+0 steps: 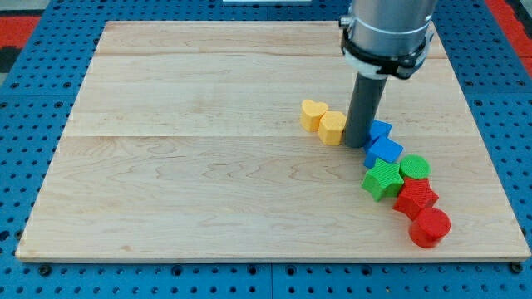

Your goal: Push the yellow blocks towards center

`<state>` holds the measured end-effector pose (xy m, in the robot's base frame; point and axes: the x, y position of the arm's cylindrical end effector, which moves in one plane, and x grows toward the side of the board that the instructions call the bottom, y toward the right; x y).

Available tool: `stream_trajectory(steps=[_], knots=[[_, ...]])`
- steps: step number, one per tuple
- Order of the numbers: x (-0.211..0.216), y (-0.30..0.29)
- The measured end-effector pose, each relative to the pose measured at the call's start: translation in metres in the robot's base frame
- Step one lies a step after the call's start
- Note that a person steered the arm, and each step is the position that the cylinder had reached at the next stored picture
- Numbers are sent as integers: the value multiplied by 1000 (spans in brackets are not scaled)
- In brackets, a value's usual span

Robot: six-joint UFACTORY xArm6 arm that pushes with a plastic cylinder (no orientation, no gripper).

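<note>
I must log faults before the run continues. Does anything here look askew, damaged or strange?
Nothing stands out. My tip sits between the yellow blocks and the blue blocks; green and red blocks lie intact on the board.

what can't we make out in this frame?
- My tip: its very end sits tight between the yellow hexagon and a blue block; contact with either cannot be told.
- That blue block: left part hidden by the rod, shape unclear.
- Arm above the collar: cut off by the view's top edge.
- Red block: partly covered by the red cylinder; shape uncertain.
</note>
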<state>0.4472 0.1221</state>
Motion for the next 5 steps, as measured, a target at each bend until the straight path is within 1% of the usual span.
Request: stream_trajectory(steps=[1,2,3,4,5], knots=[[-11,5],[3,-35],[28,-36],[28,-36],[28,-19]])
